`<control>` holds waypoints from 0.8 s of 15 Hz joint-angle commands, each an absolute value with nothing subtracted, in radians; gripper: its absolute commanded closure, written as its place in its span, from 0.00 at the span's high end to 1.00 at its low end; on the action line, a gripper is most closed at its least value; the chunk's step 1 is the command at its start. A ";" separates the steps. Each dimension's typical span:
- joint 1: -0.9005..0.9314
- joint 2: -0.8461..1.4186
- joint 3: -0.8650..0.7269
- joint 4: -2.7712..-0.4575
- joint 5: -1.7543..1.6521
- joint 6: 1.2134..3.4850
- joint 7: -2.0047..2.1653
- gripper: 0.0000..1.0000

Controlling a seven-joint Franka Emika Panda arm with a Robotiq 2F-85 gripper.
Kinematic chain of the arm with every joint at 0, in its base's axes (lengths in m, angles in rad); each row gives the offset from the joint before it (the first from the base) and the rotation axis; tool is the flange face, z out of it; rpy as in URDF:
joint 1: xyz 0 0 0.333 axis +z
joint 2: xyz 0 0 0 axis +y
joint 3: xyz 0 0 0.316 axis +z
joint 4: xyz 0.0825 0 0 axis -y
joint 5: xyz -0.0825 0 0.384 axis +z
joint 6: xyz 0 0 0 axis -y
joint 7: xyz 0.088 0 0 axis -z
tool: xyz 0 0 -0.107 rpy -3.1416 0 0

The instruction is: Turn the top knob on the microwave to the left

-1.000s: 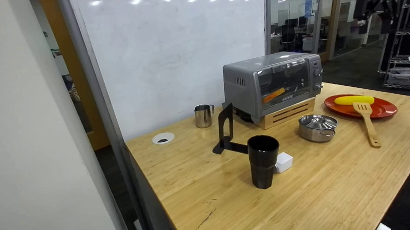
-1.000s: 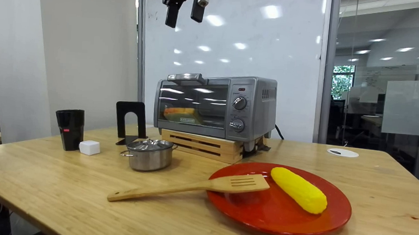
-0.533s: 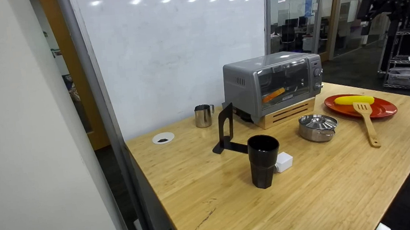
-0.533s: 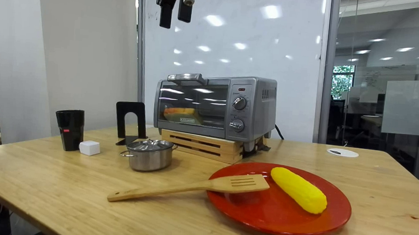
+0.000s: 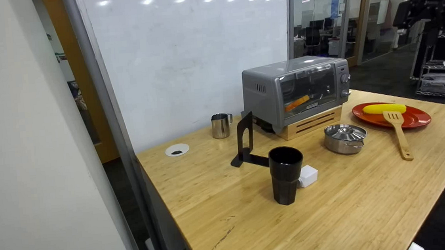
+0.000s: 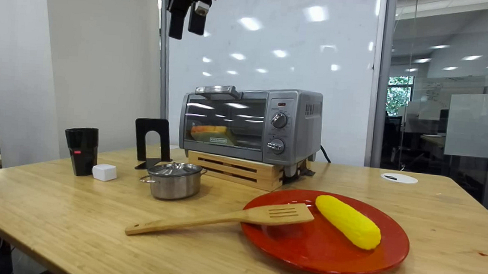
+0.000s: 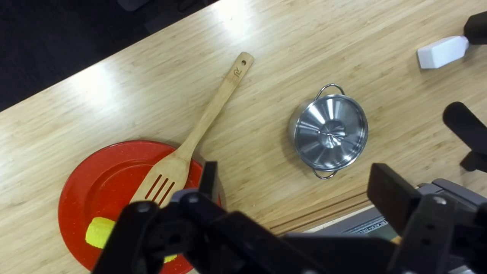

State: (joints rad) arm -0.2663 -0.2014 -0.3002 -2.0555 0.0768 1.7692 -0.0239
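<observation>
The microwave [image 6: 228, 118] is a silver-grey toaster oven on a slatted wooden stand, seen in both exterior views [image 5: 267, 93]. Its door is shut, with something orange behind the glass. The top knob [image 6: 279, 120] is on the right of its front, above a lower knob [image 6: 276, 145]. The top knob also shows in an exterior view [image 5: 344, 78]. My gripper [image 6: 186, 27] is in the air, well above the table and apart from the microwave. In the wrist view the gripper [image 7: 295, 171] is open with nothing between its fingers. Only part of the microwave's front [image 7: 342, 226] shows there, and its knobs are hidden.
A lidded steel pot [image 6: 174, 183] stands before the microwave. A wooden spatula [image 6: 221, 219] rests on a red plate [image 6: 304, 253] holding a yellow corn-like item [image 6: 347, 221]. A black cup [image 6: 82, 151], white block [image 6: 104, 172], black bookend [image 6: 141, 130] and steel pitcher [image 5: 220, 127] stand around.
My gripper has moved in the air, leftward and, in the last half second, a little down in an exterior view; its fingers appear closer together from there, as if turned. The objects and knobs have not moved.
</observation>
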 commanded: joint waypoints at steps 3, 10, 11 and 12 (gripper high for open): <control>-0.268 -0.233 -0.296 -2.097 0.087 1.753 -0.014 1.00; -0.268 -0.206 -0.298 -2.073 0.079 1.754 -0.017 1.00; -0.268 -0.206 -0.298 -2.073 0.079 1.754 -0.017 1.00; -0.269 -0.206 -0.298 -2.071 0.081 1.744 -0.015 1.00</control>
